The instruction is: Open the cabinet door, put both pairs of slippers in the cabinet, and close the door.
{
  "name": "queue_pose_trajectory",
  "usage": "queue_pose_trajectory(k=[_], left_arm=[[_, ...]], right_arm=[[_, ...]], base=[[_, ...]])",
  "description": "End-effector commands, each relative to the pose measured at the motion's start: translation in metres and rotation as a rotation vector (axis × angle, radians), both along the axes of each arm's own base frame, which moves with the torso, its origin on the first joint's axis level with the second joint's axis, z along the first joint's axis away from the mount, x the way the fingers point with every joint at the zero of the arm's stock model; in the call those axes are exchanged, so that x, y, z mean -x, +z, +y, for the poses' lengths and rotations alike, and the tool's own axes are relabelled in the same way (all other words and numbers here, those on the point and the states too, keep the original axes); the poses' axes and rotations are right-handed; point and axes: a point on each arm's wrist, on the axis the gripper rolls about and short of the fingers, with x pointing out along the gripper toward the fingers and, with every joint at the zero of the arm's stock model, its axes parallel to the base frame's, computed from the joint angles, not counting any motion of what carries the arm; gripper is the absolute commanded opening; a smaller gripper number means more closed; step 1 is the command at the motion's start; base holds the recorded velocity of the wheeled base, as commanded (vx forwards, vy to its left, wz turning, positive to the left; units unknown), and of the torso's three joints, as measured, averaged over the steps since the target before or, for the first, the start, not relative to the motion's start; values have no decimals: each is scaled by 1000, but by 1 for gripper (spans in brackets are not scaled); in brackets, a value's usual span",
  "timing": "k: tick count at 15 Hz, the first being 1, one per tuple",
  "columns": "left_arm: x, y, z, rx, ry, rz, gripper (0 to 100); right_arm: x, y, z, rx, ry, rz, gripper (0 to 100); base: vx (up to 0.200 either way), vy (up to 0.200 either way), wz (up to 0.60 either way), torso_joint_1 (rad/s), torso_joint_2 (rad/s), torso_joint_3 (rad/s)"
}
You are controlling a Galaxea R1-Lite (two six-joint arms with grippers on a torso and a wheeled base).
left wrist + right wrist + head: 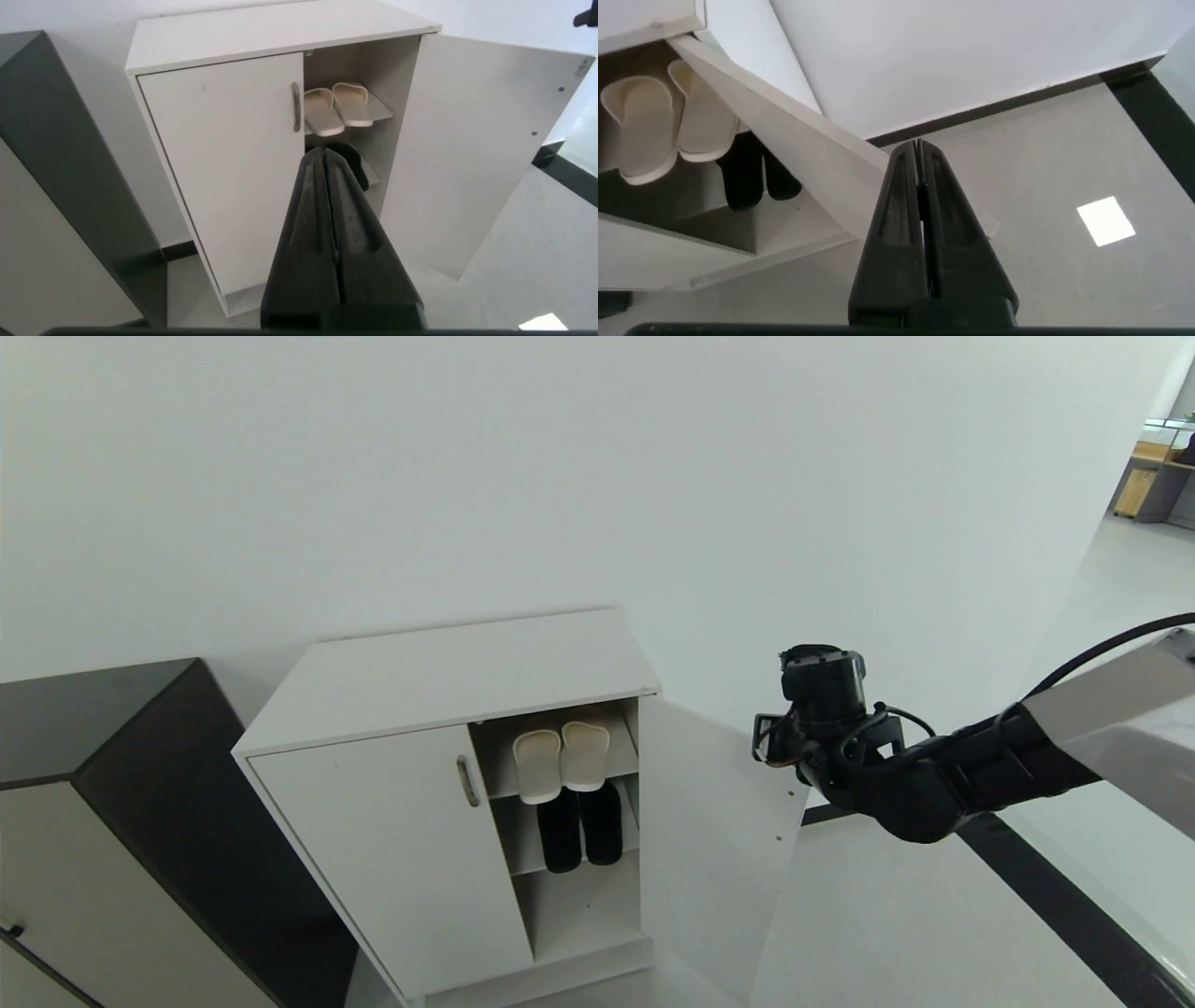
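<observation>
Bright even light; shaded cabinet [420,803] interior.

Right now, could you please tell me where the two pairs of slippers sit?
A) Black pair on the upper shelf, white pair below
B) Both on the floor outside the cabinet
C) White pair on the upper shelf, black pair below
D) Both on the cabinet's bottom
C: behind the open door of the cabinet, the white slippers lie on the upper shelf and the black slippers on the shelf just under them.

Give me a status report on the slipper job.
Left gripper shut, empty, facing cabinet. Right gripper shut, empty, by open door. White slippers top shelf, black slippers below. Door not yet closed.
</observation>
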Motion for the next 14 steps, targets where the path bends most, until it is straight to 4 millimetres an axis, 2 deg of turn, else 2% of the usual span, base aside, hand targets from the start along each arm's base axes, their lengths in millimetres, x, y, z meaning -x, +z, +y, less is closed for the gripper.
queue_pose_trajectory(k=[1,5,14], left_arm=[[0,0,0,0,-1,1,0],[0,0,0,0,-1,1,0],[0,0,0,0,-1,1,0]], right_arm=[[-10,-19,-1,18,-13,34,0],[-18,-29,-4,22,-30,34,0],[-20,-33,-9,30,-40,44,0]], base=[[0,0,0,0,0,0],[0,0,0,0,0,0],[0,0,0,0,0,0]])
